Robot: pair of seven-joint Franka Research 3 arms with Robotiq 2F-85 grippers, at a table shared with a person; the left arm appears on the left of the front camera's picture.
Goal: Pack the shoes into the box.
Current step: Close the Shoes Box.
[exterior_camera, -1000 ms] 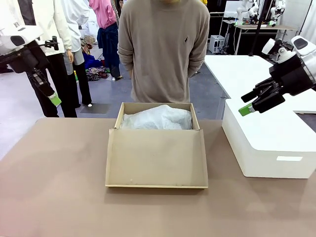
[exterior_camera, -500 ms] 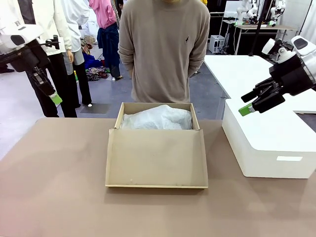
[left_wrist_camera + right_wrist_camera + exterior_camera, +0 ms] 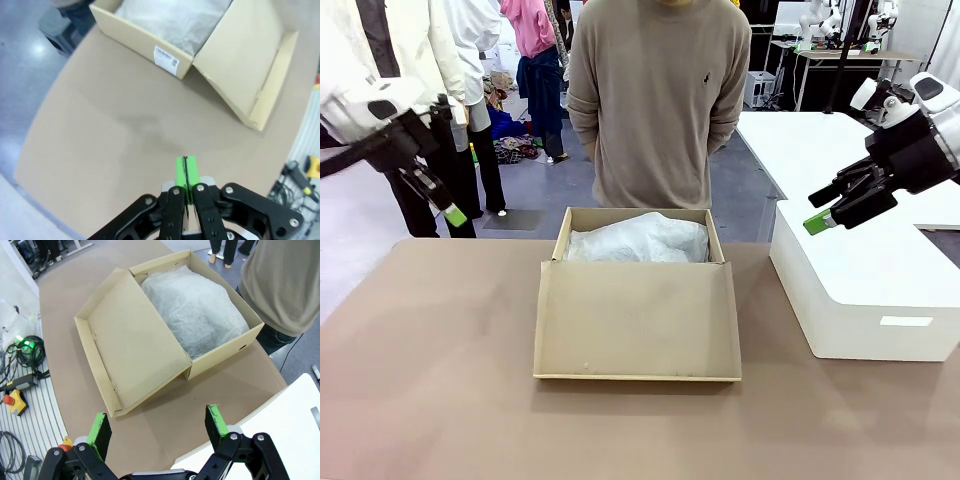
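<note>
1. Left gripper (image 3: pixel 454 214): we log its pads pressed together with nothing between them, raised off the table's (image 3: pixel 430 400) left end.
2. Box (image 3: pixel 635 320): open, with tissue paper (image 3: pixel 640 238) inside (below and between the two sets of fingers).
3. Right gripper (image 3: pixel 823 211): fingers spread and empty, above the white plastic box (image 3: pixel 860 300).

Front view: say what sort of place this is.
Probably a robot lab or test workshop: a table holds an open cardboard box, a person stands behind it, and cables and an emergency stop button lie on a white slatted ledge alongside.
</note>
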